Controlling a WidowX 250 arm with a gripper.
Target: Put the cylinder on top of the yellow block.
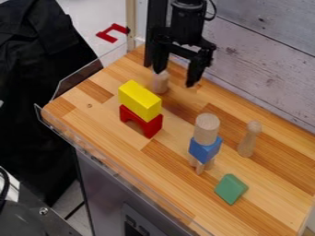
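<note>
The black gripper point(177, 76) hangs over the back of the table at upper centre, open, with nothing held between its fingers. A yellow block point(140, 100) lies on top of a red arch block point(141, 121), in front of the gripper and a little to its left. A natural wood cylinder point(207, 128) stands upright on a blue block point(205, 149), right of the yellow block and nearer the camera than the gripper. Under the blue block is a small wooden piece, partly hidden.
A small wooden piece point(160, 82) stands behind the yellow block, near one of the gripper's fingers. A wooden peg point(249, 138) is at the right, and a green block point(231, 188) lies in front. Clear guards line the wooden table's point(111, 137) left and front edges.
</note>
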